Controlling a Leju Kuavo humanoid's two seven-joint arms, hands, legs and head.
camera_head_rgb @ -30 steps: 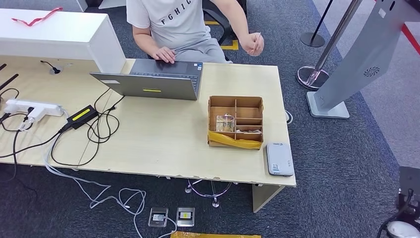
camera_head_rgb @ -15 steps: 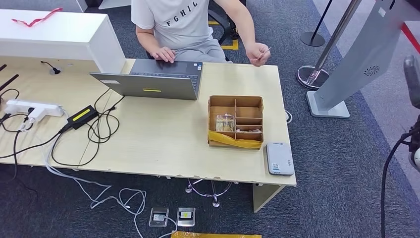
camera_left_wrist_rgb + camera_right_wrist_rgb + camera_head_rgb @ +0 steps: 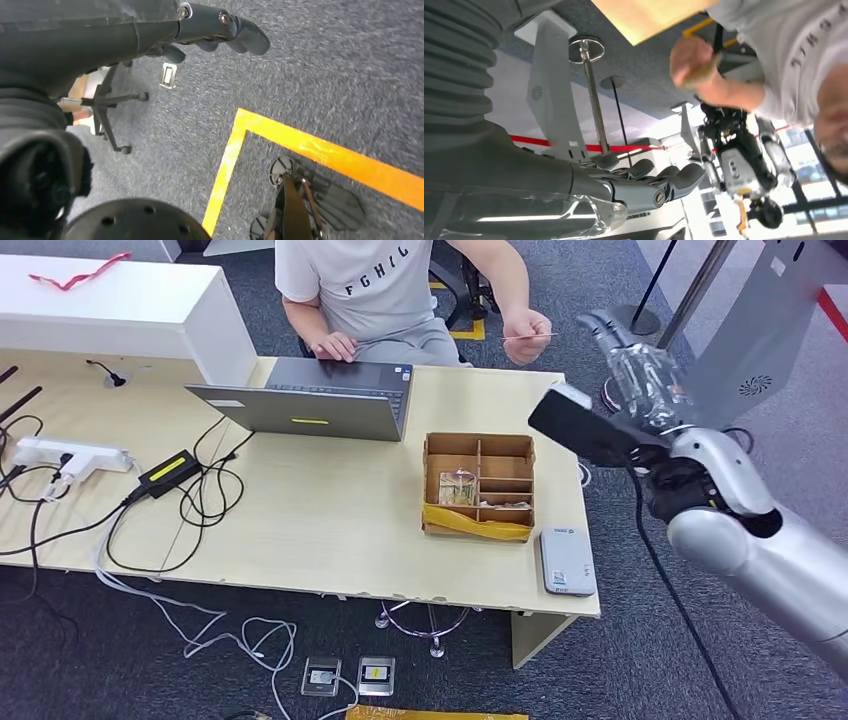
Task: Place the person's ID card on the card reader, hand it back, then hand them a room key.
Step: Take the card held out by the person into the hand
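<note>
A person in a white T-shirt sits behind the desk [image 3: 320,530] and holds a thin ID card [image 3: 532,336] out over its far right corner. My right hand [image 3: 638,372] is raised just right of that card, fingers stretched out and apart, holding nothing and not touching it. In the right wrist view the person's hand with the card [image 3: 698,69] lies beyond my empty right hand [image 3: 644,186]. The white card reader [image 3: 567,560] lies at the desk's near right corner. Beside it stands a cardboard divider box [image 3: 478,485] holding small items. My left hand [image 3: 215,27] hangs over the carpet, empty.
A grey laptop [image 3: 310,405] sits under the person's other hand. Cables, a power brick [image 3: 166,470] and a power strip [image 3: 65,455] cover the left of the desk. A white raised counter [image 3: 110,310] is at the far left. A grey kiosk stand [image 3: 770,330] rises behind my right arm.
My right arm has swung up from the right edge to beside the person's hand. The person has turned the card flat and held it out.
</note>
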